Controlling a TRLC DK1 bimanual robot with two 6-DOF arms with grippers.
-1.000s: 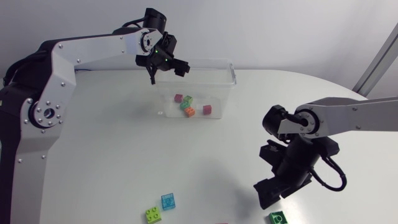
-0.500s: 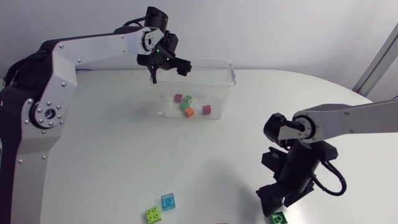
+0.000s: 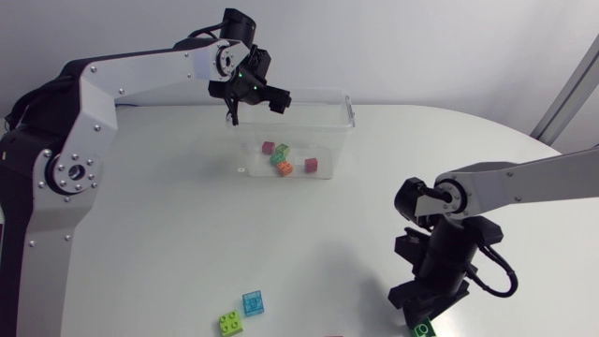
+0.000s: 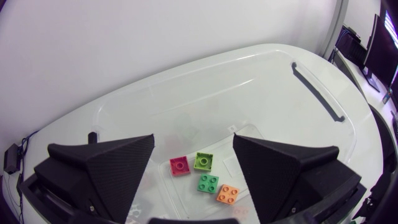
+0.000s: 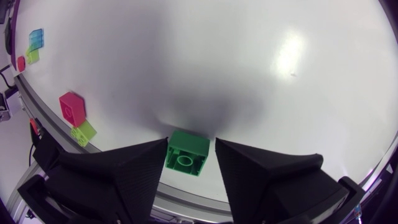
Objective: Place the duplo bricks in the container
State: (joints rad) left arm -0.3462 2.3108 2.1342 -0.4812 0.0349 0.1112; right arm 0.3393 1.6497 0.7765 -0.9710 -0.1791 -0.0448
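My left gripper [image 3: 255, 100] hangs open over the clear container [image 3: 348, 110], nothing between its fingers [image 4: 193, 146]. Under it on the container floor lie red [image 4: 179, 166], lime [image 4: 203, 161], green [image 4: 208, 183] and orange [image 4: 227, 194] bricks. My right gripper [image 3: 423, 314] is down at the table's front edge over a green brick [image 3: 422, 329]. That green brick [image 5: 186, 153] sits between the fingers of this gripper [image 5: 191, 148]; one finger touches it and a thin gap shows at the other. A blue brick [image 3: 253, 302] and a lime brick [image 3: 232, 323] lie loose at the front.
The table's front edge runs just in front of the right gripper. A pink brick [image 5: 71, 107] and a lime piece [image 5: 83, 132] lie beside it along that edge. A red brick [image 3: 334, 335] peeks in at the front edge.
My right gripper has sunk toward the front edge onto the green brick and its fingers have drawn much closer together. My left gripper shifted slightly right above the container.
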